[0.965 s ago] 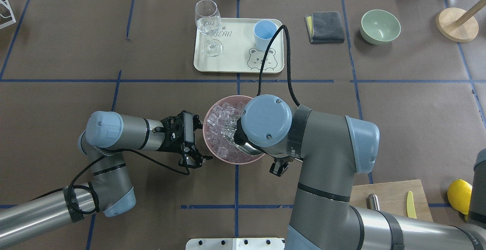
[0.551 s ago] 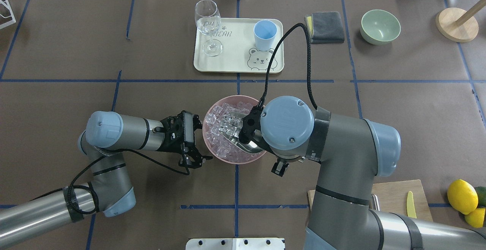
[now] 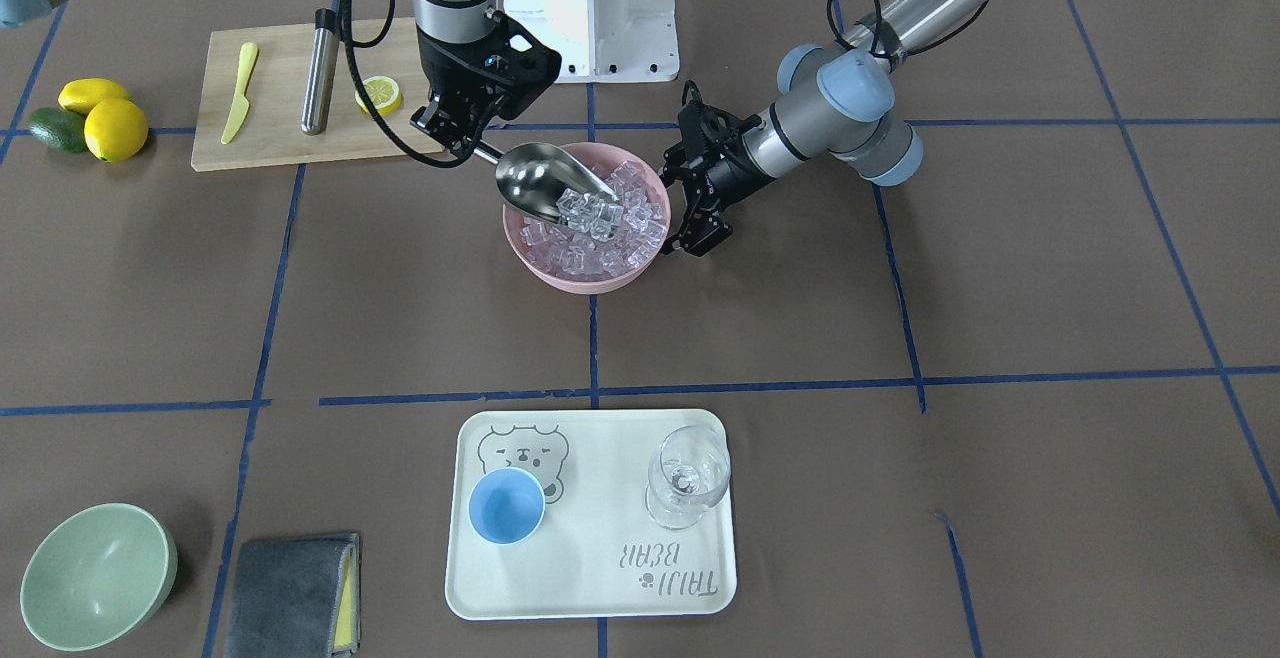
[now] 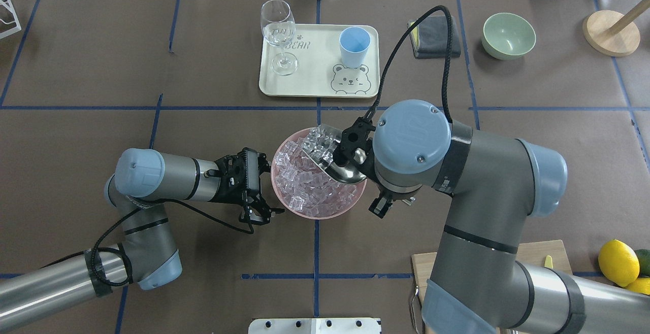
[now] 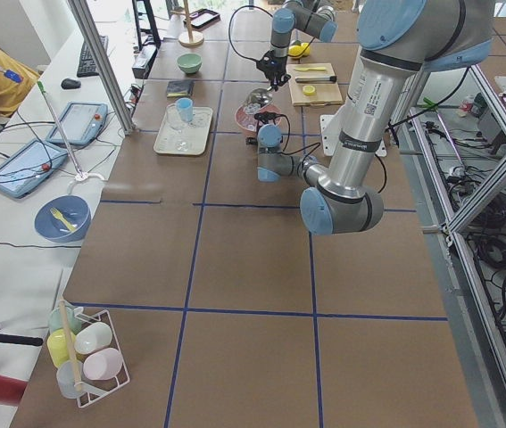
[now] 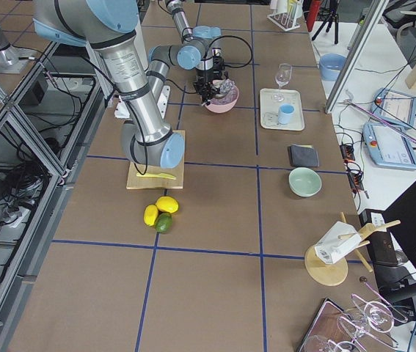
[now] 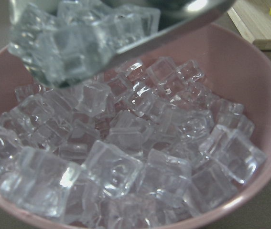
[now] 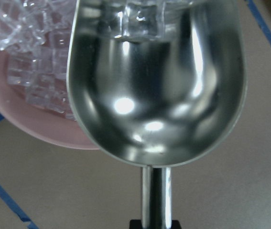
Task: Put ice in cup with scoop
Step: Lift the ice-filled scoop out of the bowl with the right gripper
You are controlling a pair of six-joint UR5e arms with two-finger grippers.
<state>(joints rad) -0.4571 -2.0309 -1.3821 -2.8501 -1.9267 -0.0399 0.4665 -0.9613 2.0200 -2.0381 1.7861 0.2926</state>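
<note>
The pink bowl (image 4: 304,211) (image 3: 560,278) holds a heap of ice (image 4: 310,187) (image 7: 140,157). My right gripper (image 3: 455,136) is shut on the handle (image 8: 155,200) of the steel scoop (image 3: 535,178) (image 8: 157,81). It holds the scoop above the bowl's far right side, with several ice cubes (image 4: 320,143) at its front end. My left gripper (image 4: 264,213) (image 3: 692,238) is beside the bowl's left rim. Its fingers are wide open and hang low beside the rim. The light-blue cup (image 4: 354,44) (image 3: 507,505) stands on the cream tray (image 4: 315,82).
A clear stemmed glass (image 4: 278,29) stands on the tray's left. A grey cloth (image 4: 431,39) and a pale green bowl (image 4: 509,34) lie at the far right. A cutting board (image 3: 280,128) with a steel cylinder (image 3: 320,83) and lemons (image 4: 617,262) are near the robot's right.
My right arm has moved slightly right and away from the robot. It has lifted the scoop out of the heap with ice in it. The left arm has not moved.
</note>
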